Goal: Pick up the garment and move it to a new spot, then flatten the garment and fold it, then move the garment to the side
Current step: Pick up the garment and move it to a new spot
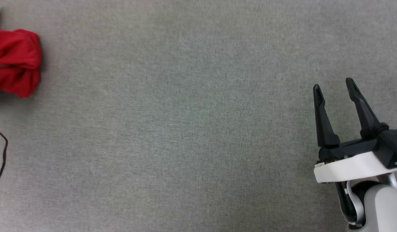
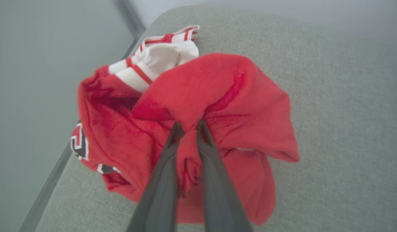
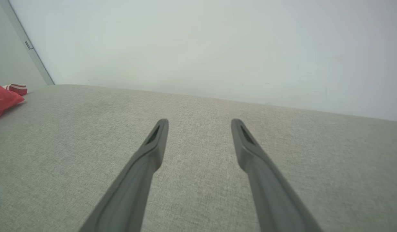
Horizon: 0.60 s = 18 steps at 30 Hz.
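Grasp stage: garment (image 1: 14,61) lies crumpled at the head view's left edge on the grey surface (image 1: 185,129), left gripper (image 2: 189,123) clamped on a red fold, right gripper (image 1: 333,83) lower right, fingers apart and empty; relocating, flattening, folding, setting aside all look outstanding.

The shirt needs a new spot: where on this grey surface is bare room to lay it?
Bare: the whole middle of the grey surface, from the garment at the head view's left edge across to the right gripper at lower right. Crowded: the left edge, where the left gripper pinches the garment and a dark cord loops below it.
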Tool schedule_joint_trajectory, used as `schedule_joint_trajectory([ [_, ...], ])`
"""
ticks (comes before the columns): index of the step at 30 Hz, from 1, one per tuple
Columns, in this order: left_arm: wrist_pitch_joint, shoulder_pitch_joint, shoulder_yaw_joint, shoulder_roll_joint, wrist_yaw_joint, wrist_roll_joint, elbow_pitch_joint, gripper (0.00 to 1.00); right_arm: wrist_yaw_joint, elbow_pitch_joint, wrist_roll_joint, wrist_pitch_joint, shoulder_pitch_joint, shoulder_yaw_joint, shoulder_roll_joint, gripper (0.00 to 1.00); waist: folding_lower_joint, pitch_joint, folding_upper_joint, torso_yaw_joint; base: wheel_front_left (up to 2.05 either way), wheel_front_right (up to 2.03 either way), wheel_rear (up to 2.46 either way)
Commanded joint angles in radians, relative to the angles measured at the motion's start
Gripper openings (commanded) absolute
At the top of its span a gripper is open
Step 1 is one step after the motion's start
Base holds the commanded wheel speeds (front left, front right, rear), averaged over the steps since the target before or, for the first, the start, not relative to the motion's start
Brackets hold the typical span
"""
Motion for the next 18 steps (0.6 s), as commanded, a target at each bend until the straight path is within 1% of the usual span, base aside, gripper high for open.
schedule_joint_trajectory([
  [1,-0.06,-0.022,-0.007,0.004,0.001,0.019,-0.012,0.0,0.0,0.01,0.013,-0.011,0.014,-0.001,0.002,1.0,-0.0001,-0.054,0.0,0.012,0.0,0.0,0.0],
  [6,-0.238,-0.038,-0.026,-0.012,0.017,0.066,-0.029,0.0,0.0,0.035,0.029,-0.024,0.039,-0.005,0.002,1.0,-0.0001,-0.135,0.0,0.025,0.0,0.0,0.0],
  [10,-0.351,-0.041,-0.039,-0.038,0.029,0.087,-0.047,0.0,0.0,0.047,0.046,-0.028,0.055,-0.008,0.002,1.0,-0.0001,-0.195,0.0,0.029,0.0,0.0,0.0],
  [13,-0.416,-0.025,-0.053,-0.065,0.037,0.102,-0.069,0.0,0.0,0.055,0.058,-0.031,0.073,-0.012,0.002,1.0,-0.0001,-0.237,0.0,0.027,0.0,0.0,0.0],
  [18,-0.485,0.019,-0.077,-0.116,0.061,0.118,-0.139,0.0,0.0,0.06,0.073,-0.032,0.105,-0.018,0.002,1.0,-0.0001,-0.292,0.0,0.005,0.0,0.0,0.0],
])
